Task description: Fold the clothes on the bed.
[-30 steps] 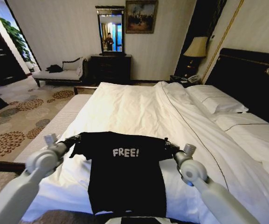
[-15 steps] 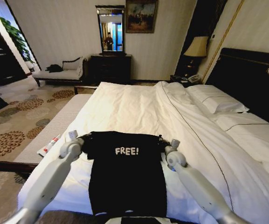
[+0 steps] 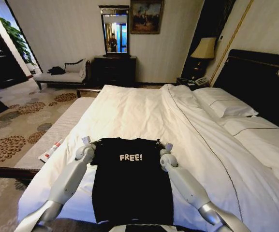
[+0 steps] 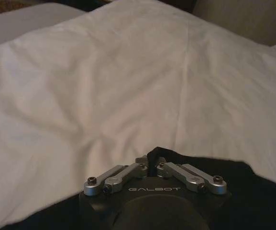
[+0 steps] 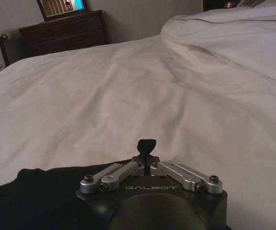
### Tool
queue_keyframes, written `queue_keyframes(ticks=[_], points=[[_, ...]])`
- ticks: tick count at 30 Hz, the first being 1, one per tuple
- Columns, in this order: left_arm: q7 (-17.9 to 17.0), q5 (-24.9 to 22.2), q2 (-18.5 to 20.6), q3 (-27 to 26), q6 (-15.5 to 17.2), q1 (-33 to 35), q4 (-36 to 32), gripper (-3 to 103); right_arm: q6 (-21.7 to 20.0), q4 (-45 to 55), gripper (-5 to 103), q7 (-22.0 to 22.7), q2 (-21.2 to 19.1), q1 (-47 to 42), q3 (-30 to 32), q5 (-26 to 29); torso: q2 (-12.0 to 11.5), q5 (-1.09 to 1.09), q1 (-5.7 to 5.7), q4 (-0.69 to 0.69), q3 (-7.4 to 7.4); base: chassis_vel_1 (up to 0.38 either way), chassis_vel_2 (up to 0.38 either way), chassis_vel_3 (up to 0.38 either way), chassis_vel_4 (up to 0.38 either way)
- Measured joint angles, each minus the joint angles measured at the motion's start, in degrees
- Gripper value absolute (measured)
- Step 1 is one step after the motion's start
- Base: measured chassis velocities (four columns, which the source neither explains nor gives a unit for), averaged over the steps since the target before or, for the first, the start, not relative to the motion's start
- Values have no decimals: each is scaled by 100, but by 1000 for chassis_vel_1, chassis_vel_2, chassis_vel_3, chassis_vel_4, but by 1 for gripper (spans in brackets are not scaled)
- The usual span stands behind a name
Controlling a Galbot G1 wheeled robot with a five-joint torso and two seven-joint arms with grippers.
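- Black T-shirt [image 3: 131, 181]: flat on bed [image 3: 139, 108], long axis running back toward robot.
- Left tool [image 3: 92, 143]: clenched on left shoulder corner.
- Right tool [image 3: 159, 143]: clenched on right shoulder corner; shirt lies between them.

The T-shirt [image 3: 132, 181] lies flat on the near end of the bed [image 3: 144, 111]. The left end effector [image 3: 92, 143] sits at its left shoulder, the right end effector [image 3: 160, 143] at its right, each seemingly pinching fabric.

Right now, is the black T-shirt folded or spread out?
Spread out: the T-shirt lies flat and unfolded, pinched at its top corners by both closed jaws.
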Motion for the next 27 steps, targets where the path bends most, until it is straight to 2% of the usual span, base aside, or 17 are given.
queue_keyframes(ticks=[1,4,6,8,10,11,14,15,17,18,19,20,21,22,23,25,27], points=[[-17,25,-10,-58,7,61,-46,8,16,2,-3,11,0,-38,26,-110,0,0,0,1,0,0,0,0,0],[-52,61,-21,-182,19,158,-130,19,44,42,1,9,-10,-106,86,-218,0,1,0,1,0,0,0,0,0],[-104,223,17,-588,5,492,-435,30,116,338,17,-3,-129,-381,365,-294,0,-2,0,0,0,0,0,0,0],[-114,251,66,-773,-15,666,-602,36,173,470,17,-3,-182,-507,467,-249,0,1,1,-2,-1,0,0,0,0],[-77,318,189,-1266,-153,1159,-1024,41,357,937,28,9,-347,-886,790,38,0,-1,0,-1,-1,0,0,0,0],[-77,318,189,-1266,-153,1159,-1024,41,357,937,28,9,-347,-886,790,38,0,-1,0,-1,-1,0,0,0,0],[-1,254,255,-2062,-362,1867,-1691,57,498,1574,44,7,-437,-1400,1271,609,1,-2,-2,1,-2,0,0,0,0],[-1,254,255,-2062,-362,1867,-1691,57,498,1574,44,7,-437,-1400,1271,609,1,-2,-2,1,-2,0,0,0,0],[31,105,249,-2597,-460,2343,-2305,68,503,1856,55,-8,-418,-1674,1548,1139,1,0,-3,2,-2,0,0,0,0],[46,47,232,-2769,-499,2487,-2586,74,483,1981,55,-4,-371,-1841,1776,1494,1,1,-3,7,-2,0,0,0,0],[52,-7,223,-2824,-514,2527,-2739,74,471,2044,60,1,-345,-1929,1890,1669,1,2,-3,7,-2,0,0,0,0],[72,-289,194,-2940,-527,2583,-3207,79,407,2222,66,25,-265,-2178,2211,2265,1,-1,-3,-4,-2,0,0,0,0],[72,-289,194,-2940,-527,2583,-3207,79,407,2222,66,25,-265,-2178,2211,2265,1,-1,-3,-4,-2,0,0,0,0],[72,-550,172,-3062,-528,2634,-3545,84,326,2269,71,46,-222,-2242,2335,2634,2,-2,-2,-10,-2,0,0,0,0],[51,-882,155,-3231,-527,2681,-3966,89,212,2283,77,71,-185,-2262,2417,3008,2,-1,-2,-6,-2,0,0,0,0],[34,-1154,153,-3362,-524,2694,-4309,94,138,2264,82,95,-162,-2262,2435,3185,2,2,-3,-3,-2,0,0,0,0],[-72,-1729,202,-3591,-485,2654,-5056,100,-20,2139,93,222,-105,-2261,2426,3396,1,2,-2,3,-1,0,0,0,0]])
